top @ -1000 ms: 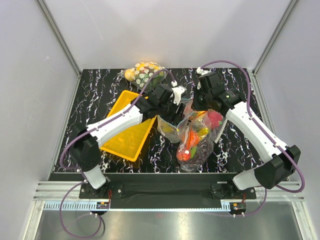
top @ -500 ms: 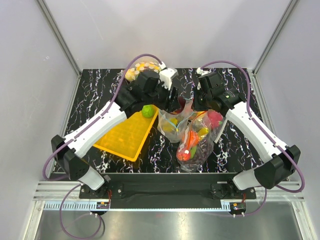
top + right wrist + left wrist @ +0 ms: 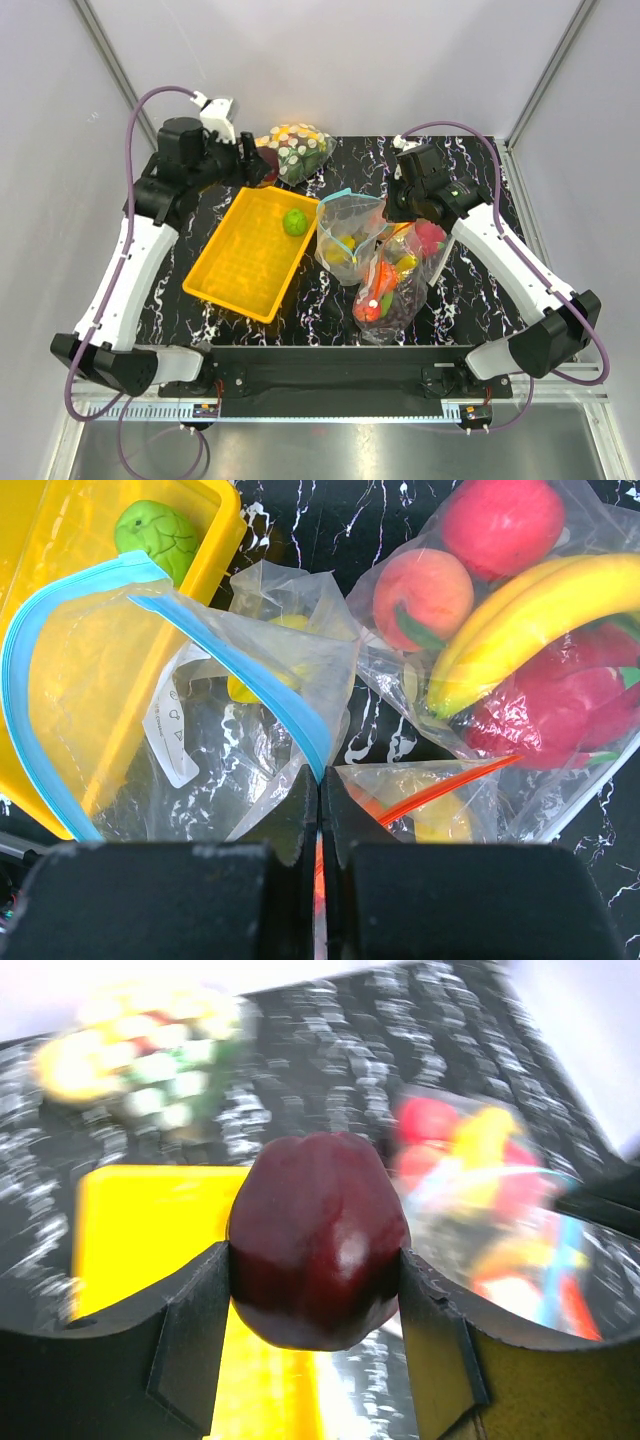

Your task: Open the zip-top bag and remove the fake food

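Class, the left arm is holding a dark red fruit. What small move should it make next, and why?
Probably lower the left gripper over the yellow tray and open it. It is shut on the dark red fruit, raised near the tray's far edge, and the green ball already lies in the tray. The right gripper pinches the zip-top bag at its mouth.

- A black table [image 3: 470,310] with white marble veining forms the work surface.
- Behind the table stands a plain pale-grey back wall [image 3: 340,60].
- Matching side panels close off the table's left [image 3: 50,220] and right [image 3: 600,200].
- Aluminium posts [image 3: 117,75] slant up from the table's far corners.
- An aluminium rail [image 3: 340,392] runs along the table's near edge, with a grey metal sheet [image 3: 340,445] below it.
- Light on the table is soft and even.
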Controlling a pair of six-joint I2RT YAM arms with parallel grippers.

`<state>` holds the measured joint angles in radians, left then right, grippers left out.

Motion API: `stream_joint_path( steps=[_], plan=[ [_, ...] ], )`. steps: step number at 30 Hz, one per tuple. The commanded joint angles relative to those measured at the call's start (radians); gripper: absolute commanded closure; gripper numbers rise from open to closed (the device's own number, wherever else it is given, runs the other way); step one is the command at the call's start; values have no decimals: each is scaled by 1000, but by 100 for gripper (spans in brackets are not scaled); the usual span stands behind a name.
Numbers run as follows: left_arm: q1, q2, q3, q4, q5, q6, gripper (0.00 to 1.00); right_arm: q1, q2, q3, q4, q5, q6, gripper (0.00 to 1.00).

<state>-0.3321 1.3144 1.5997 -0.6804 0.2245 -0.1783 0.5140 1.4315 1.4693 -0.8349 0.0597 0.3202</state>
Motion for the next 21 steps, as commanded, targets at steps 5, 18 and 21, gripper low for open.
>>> stream_joint_path(
  steps=[5,18,21],
  plan=[
    [80,61,-162,86,-129,56,65,-8,-25,5,25,2,-1,100],
    [94,339,-274,329,-143,79,64,-8,-20,3,30,-15,3,100],
    [94,407,-241,309,-142,82,64,-8,-17,8,31,-11,0,100]
  ],
)
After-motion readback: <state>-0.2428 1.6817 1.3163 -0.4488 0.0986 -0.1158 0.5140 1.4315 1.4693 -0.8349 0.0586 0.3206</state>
